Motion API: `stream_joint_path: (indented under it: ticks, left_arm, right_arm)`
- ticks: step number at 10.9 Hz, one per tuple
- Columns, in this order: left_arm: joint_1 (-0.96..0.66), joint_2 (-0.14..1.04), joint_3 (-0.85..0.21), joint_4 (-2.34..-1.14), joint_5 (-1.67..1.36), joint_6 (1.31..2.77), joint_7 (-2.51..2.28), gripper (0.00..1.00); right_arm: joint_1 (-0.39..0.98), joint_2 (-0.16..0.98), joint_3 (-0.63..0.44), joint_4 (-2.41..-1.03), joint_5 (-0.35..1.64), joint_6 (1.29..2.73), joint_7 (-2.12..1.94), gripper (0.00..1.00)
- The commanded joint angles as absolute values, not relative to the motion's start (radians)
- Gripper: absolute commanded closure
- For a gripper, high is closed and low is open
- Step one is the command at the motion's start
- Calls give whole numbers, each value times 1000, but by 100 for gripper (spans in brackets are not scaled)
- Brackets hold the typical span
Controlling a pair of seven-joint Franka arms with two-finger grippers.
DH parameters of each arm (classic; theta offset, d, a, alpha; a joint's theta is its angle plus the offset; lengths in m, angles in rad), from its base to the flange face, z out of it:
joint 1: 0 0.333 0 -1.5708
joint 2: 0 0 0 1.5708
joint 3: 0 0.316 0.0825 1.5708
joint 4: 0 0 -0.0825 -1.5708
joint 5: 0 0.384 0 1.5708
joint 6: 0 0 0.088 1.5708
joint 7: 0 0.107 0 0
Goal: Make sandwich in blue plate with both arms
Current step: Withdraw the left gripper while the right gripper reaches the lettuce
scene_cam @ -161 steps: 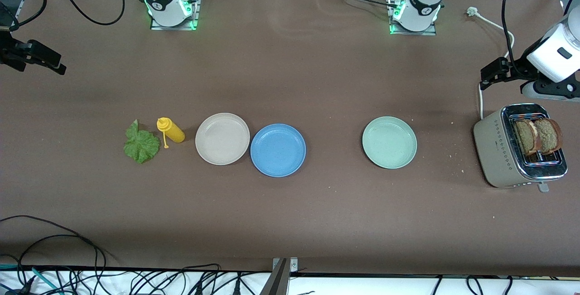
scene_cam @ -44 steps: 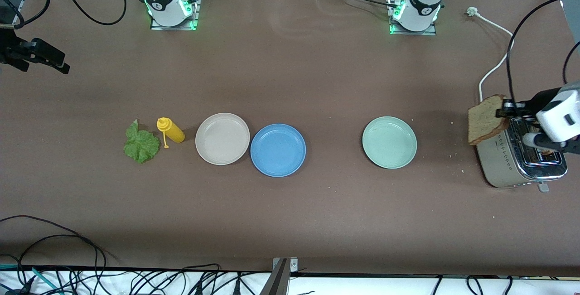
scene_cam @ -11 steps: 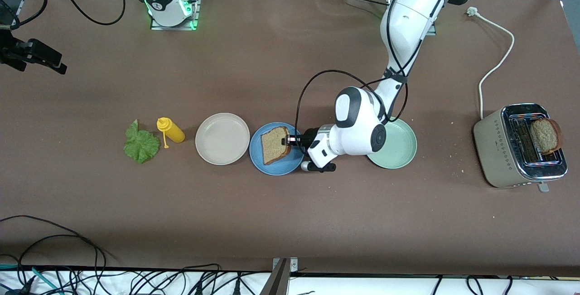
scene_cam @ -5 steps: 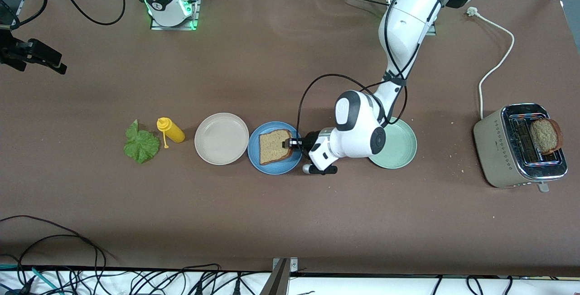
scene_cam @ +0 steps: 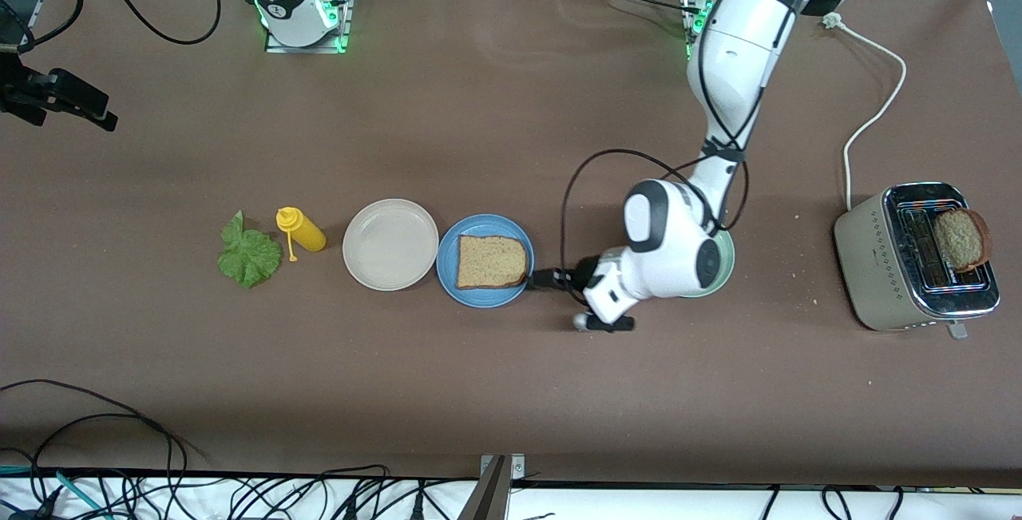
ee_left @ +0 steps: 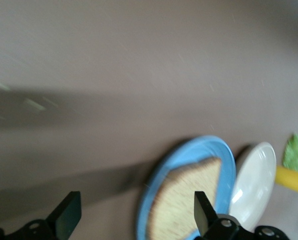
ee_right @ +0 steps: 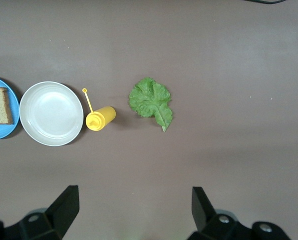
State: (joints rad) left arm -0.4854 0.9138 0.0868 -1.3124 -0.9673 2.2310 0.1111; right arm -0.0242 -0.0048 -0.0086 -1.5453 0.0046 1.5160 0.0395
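Brown matting covers the whole counter (scene_cam: 511, 376), and my left tool (scene_cam: 545, 278) sits low just beside the round medium-blue plate (scene_cam: 479, 297), fingers spread and empty, because the square slice of brown wholemeal bread (scene_cam: 492, 262) now lies flat in that plate as the sandwich base. My right tool (ee_right: 134, 212) waits, also spread wide and empty, high up at the far left edge, behind and to the left of the ruffled green lettuce leaf (scene_cam: 248, 256), which I judge is the next layer. Beside it lie the yellow squeeze bottle (scene_cam: 299, 230) and round beige plate (scene_cam: 390, 244); the second slice (scene_cam: 962, 239) stands in the beige toaster (scene_cam: 878, 264).
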Motion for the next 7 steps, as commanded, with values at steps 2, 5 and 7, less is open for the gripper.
stream_joint_path:
  ticks: [2, 5, 7]
  left_arm:
    - [-368, 838, 156, -1313, -927, 2103, 166, 0]
    - [-295, 659, 155, -1423, -647, 2095, 164, 0]
    - [-262, 490, 155, -1541, -510, 2094, 161, 0]
  right_arm:
    - [-29, -3, -9, -1534, 15, 1500, 34, 0]
    - [-29, 0, -9, -1534, 15, 1500, 34, 0]
    - [-28, 2, -8, -1536, 15, 1470, 38, 0]
